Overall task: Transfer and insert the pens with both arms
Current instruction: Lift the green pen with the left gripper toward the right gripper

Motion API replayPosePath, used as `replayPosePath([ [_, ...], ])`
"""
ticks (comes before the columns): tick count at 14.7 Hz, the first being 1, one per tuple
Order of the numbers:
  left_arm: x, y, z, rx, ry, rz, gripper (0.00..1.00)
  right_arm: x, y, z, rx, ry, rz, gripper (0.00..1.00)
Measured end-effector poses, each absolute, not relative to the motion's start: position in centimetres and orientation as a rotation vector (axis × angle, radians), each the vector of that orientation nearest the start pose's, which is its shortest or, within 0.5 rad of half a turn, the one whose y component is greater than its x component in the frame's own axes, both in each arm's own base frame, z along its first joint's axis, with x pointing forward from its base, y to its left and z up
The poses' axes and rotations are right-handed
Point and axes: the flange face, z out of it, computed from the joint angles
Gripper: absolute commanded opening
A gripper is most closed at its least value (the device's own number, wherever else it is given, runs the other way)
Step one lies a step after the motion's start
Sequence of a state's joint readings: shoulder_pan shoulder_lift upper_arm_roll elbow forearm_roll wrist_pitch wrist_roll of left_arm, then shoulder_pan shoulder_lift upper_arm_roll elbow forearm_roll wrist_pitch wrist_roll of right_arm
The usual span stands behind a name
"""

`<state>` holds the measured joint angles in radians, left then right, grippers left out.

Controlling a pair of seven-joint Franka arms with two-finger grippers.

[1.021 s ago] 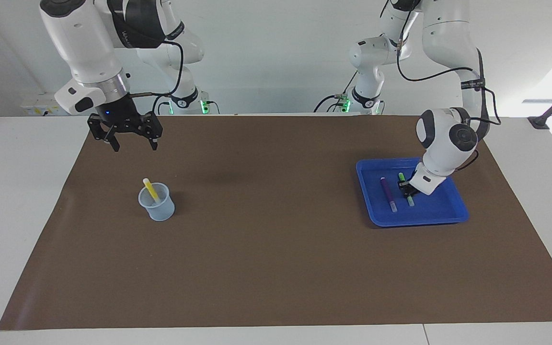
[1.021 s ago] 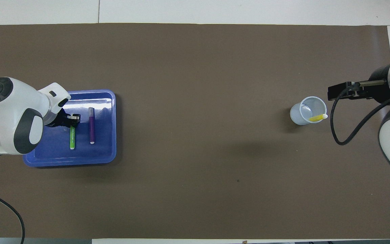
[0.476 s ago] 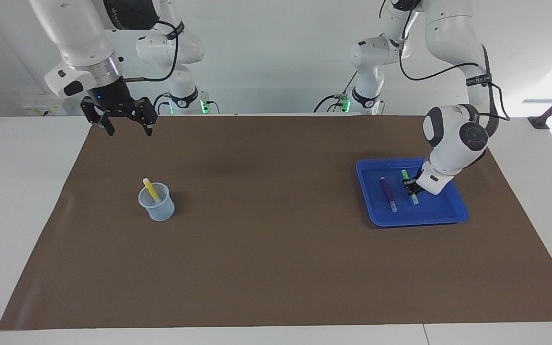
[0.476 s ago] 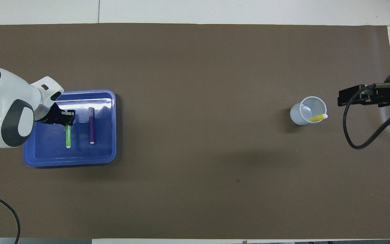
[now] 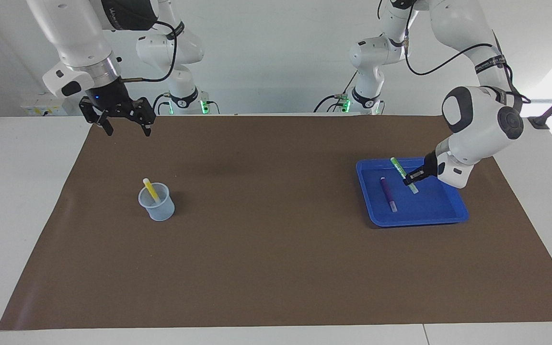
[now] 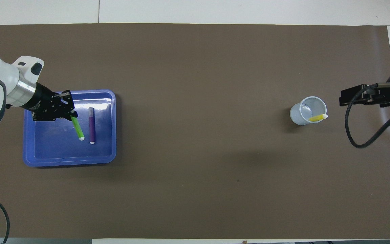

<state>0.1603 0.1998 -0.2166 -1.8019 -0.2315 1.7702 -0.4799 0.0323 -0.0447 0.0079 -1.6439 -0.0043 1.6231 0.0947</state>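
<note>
I see the green pen point(image 5: 404, 175) clamped tilted in my left gripper point(image 5: 408, 179), over the blue tray point(image 5: 453, 216) at the left arm's end of the worktop. The purple pen point(image 5: 387, 193) lies in the tray just beside. The yellow pen point(image 5: 150, 189) leans in the clear cup point(image 5: 157, 203). My right gripper point(image 5: 122, 125) waits raised over the brown mat point(image 5: 266, 239), fingers apart.

Green pen point(image 5: 403, 174) now off tray point(image 5: 448, 218)

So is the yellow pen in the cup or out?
In. The slim yellow marker pen leans inside the pale translucent plastic cup, its whitish tip poking above the rim.
</note>
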Motion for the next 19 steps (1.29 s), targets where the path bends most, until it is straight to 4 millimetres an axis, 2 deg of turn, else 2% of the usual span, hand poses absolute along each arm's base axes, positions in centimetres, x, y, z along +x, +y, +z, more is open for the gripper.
replayPosePath([
  [4, 58.4, -8.3, 45.7, -3.093, -1.366, 0.778, 0.0, 54.7, 3.6, 62.1, -3.047, 0.078, -0.065, 1.0],
  [7, 57.5, -12.8, 46.8, -2.936, -1.645, 1.059, 0.0, 55.1, 5.7, 62.6, -2.897, 0.146, -0.099, 1.0],
  [10, 56.5, -16.7, 47.5, -2.793, -1.795, 1.355, 0.0, 55.1, 10.3, 63.5, -2.752, 0.289, -0.1, 1.0],
  [13, 55.5, -18.7, 47.7, -2.63, -1.937, 1.599, 0.0, 54.9, 14.9, 64.3, -2.613, 0.38, -0.089, 1.0],
  [16, 54.8, -21.8, 47.9, -2.496, -2.105, 1.623, 0.0, 54.6, 19.1, 64.4, -2.549, 0.444, -0.09, 1.0],
  [19, 54.1, -25.0, 48.9, -2.422, -2.253, 1.639, 0.0, 54.0, 22.5, 64.1, -2.523, 0.461, -0.101, 1.0],
])
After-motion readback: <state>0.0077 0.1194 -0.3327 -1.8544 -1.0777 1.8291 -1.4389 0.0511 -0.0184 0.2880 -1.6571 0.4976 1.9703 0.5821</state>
